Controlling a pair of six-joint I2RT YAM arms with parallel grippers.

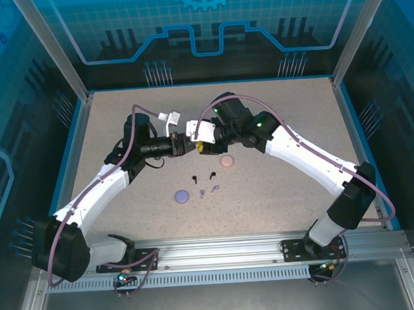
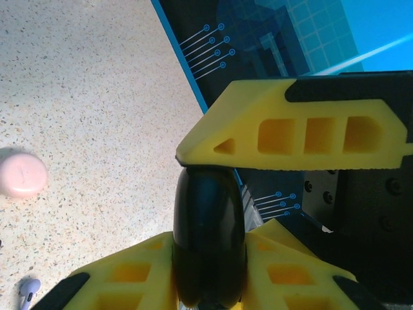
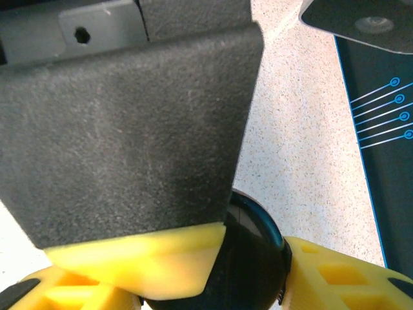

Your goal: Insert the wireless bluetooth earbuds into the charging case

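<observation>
From above, black earbuds [image 1: 194, 177] and lavender earbuds [image 1: 215, 189] lie loose on the speckled table [image 1: 295, 107], between a pink case [image 1: 226, 161] and a lavender case [image 1: 182, 196]. Close up (wrist views), left gripper [image 2: 210, 258] and right gripper [image 3: 251, 271] each clamp the glossy, rounded black case [image 2: 208, 219] between yellow cut-out fingers.

My table [image 1: 288, 108] is a speckled beige top with a blue rim. On it lie a pink round case [image 1: 226, 161] and, nearer my bases, a lavender round case [image 1: 182, 196]. Between them rest two black earbuds [image 1: 193, 177], slightly apart. Two lavender earbuds [image 1: 215, 189] lie just right of the lavender case.
</observation>
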